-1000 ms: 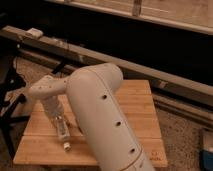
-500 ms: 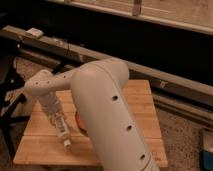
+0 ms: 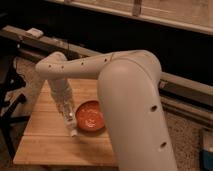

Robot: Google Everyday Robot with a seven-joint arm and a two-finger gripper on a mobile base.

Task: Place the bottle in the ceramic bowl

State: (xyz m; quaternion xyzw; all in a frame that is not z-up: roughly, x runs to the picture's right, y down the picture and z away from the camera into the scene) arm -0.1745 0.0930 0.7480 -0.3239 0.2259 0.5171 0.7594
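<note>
The orange-red ceramic bowl [image 3: 91, 116] sits on the wooden table [image 3: 44, 142], near its middle. My gripper [image 3: 66, 106] hangs down from the pale arm, just left of the bowl. It is shut. Its white tip is well above the table beside the bowl's left rim. The bottle is outside the bowl. My big arm link [image 3: 132, 105] covers the right part of the table.
A long dark rail [image 3: 180, 85] runs behind the table, with a small white object [image 3: 35, 32] on it at far left. A black stand [image 3: 10, 102] is left of the table. Speckled floor and a blue-white item [image 3: 207, 150] are at right.
My gripper has risen and moved to the right above the table, from left of the bowl up to its left rim. The arm has swung, and the bowl now shows.
</note>
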